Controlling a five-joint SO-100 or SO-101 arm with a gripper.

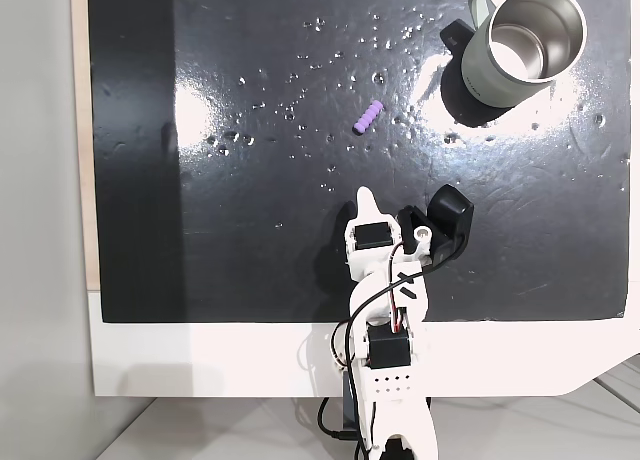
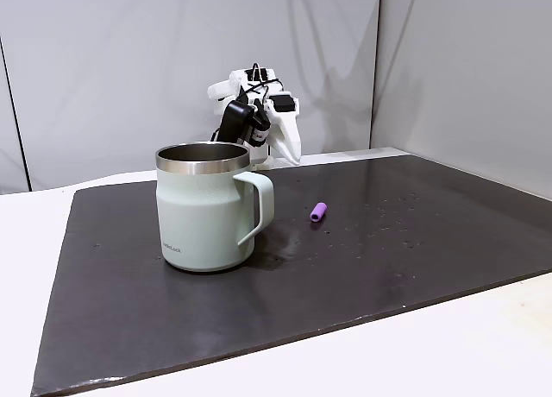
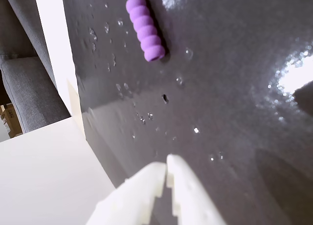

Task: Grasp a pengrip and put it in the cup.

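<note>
The pengrip [image 1: 368,117] lies flat on the black mat [image 1: 250,230] in a fixed view from above, a little above the frame's centre, its long axis running diagonally from lower left to upper right. In the wrist view the pengrip [image 3: 145,28] sits near the top edge, left of centre, its axis tilted from upper left to lower right, with the lower-right end rounded toward the camera. The gripper [image 3: 166,168] enters from the bottom of that view, its white fingers [image 3: 188,191] pressed together with only a thin seam between them and nothing held. The pengrip is well apart from the fingertips, up the frame from them. In the low fixed view the pengrip [image 2: 318,211] rests just right of the cup [image 2: 207,207], near its handle but not touching. Small dark lettering sits low on the cup's wall, too small to read. The mat lies on a white worktop [image 1: 200,360]
</note>
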